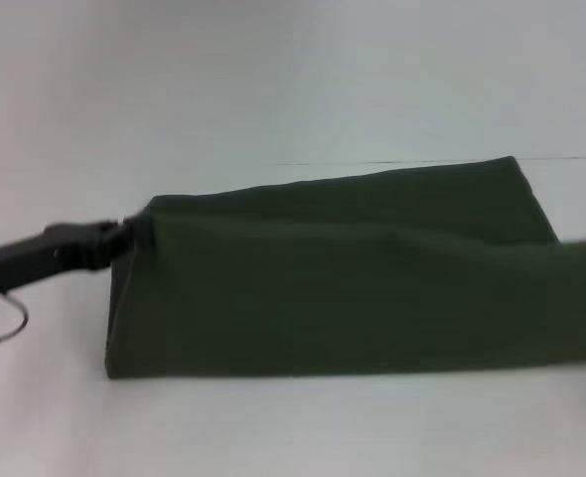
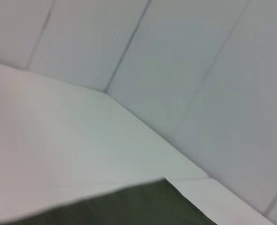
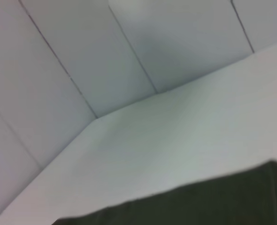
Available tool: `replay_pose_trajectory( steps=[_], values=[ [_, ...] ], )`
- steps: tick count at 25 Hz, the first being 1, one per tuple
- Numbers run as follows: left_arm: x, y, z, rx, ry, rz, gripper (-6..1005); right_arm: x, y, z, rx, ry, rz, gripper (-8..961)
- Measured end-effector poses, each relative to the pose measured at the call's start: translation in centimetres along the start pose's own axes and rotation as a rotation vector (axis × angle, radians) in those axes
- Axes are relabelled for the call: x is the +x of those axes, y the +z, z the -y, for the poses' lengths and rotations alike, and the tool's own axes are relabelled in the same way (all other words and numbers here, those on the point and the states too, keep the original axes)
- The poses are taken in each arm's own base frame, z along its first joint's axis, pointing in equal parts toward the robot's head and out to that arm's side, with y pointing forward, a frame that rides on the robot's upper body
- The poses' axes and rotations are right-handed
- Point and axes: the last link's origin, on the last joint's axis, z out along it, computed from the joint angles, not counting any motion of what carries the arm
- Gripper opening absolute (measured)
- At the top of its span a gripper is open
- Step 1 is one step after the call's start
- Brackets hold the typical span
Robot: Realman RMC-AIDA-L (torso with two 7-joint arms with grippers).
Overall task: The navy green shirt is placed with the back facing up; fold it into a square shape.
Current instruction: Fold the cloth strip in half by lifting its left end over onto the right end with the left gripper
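Navy green shirt lying on the white table, folded into a long dark band with its upper left corner lifted. Left gripper at that lifted corner of the shirt, touching the cloth and seemingly pinched onto it, though blur hides the fingers. Right gripper at the shirt's right end, past the frame edge; grip impossible to tell. Shirt edge against table in the left wrist view, likewise in the right
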Motion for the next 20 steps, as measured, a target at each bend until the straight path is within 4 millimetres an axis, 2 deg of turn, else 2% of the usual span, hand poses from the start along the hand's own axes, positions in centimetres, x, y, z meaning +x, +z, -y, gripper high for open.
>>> replay_pose_trajectory(
  steps=[4, 8, 9, 15, 19, 20],
  values=[
    [1.7, 2.3, 0.8, 0.069, 0.027, -0.013, 0, -2.6, 3.6, 0.1, 0.039, -0.031, -0.001, 12],
    [2.2, 3.9, 1.5, 0.13, 0.029, -0.013, 0, -4.2, 7.6, -0.1, 0.087, -0.067, -0.02, 12],
    [2.5, 5.1, 2.1, 0.182, 0.031, -0.015, 0, -4.5, 8.5, -0.2, 0.098, -0.077, -0.026, 12],
    [2.8, 7.4, 2.9, 0.316, 0.066, -0.001, -1, -5.3, 13.9, -0.9, 0.207, -0.166, -0.085, 12],
    [3.1, 8.6, 3.1, 0.388, 0.089, 0.002, -1, -5.9, 16.3, -1.5, 0.275, -0.219, -0.087, 12],
    [3.2, 8.8, 3.2, 0.398, 0.09, -0.004, -1, -5.9, 16.3, -1.5, 0.275, -0.219, -0.087, 12]
  ],
)
